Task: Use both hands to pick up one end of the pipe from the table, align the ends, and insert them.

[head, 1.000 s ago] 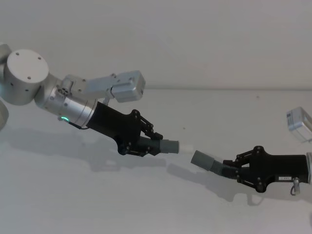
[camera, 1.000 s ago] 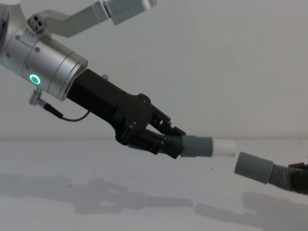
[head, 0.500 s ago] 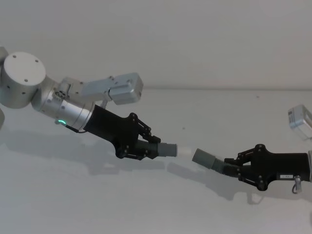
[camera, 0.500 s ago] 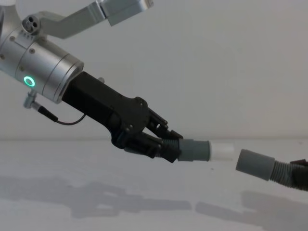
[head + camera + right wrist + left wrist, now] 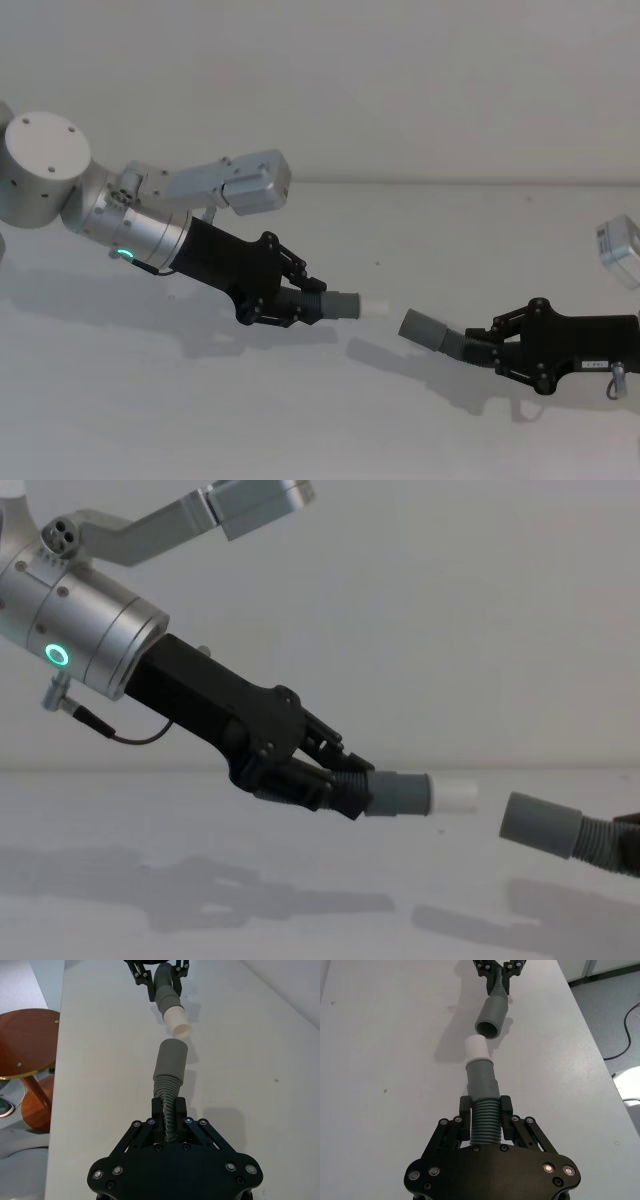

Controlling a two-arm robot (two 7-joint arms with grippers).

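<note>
Two grey ribbed pieces of the pipe are held above the white table [image 5: 300, 420], ends facing each other across a small gap. My left gripper [image 5: 308, 302] is shut on the ribbed part of the short piece [image 5: 484, 1122]. Its smooth cuff [image 5: 342, 305] ends in a white tip [image 5: 375, 304] pointing right. My right gripper [image 5: 480, 351] is shut on the ribbed part of the other piece [image 5: 169, 1105]. That piece's open grey cuff [image 5: 422, 328] sits slightly lower than the white tip [image 5: 455, 796] and apart from it. In the chest view this cuff [image 5: 537, 825] tilts a little upward.
A brown round stool [image 5: 25, 1035] stands beside the table's edge on the left arm's side. A black cable [image 5: 630, 1025] lies on the floor past the same edge. A silver-white box [image 5: 620, 250] shows at the right border of the head view.
The left gripper has sunk a little and drawn back to the left. The right gripper has shifted right, so the gap between the white tip and the open cuff has widened slightly.
</note>
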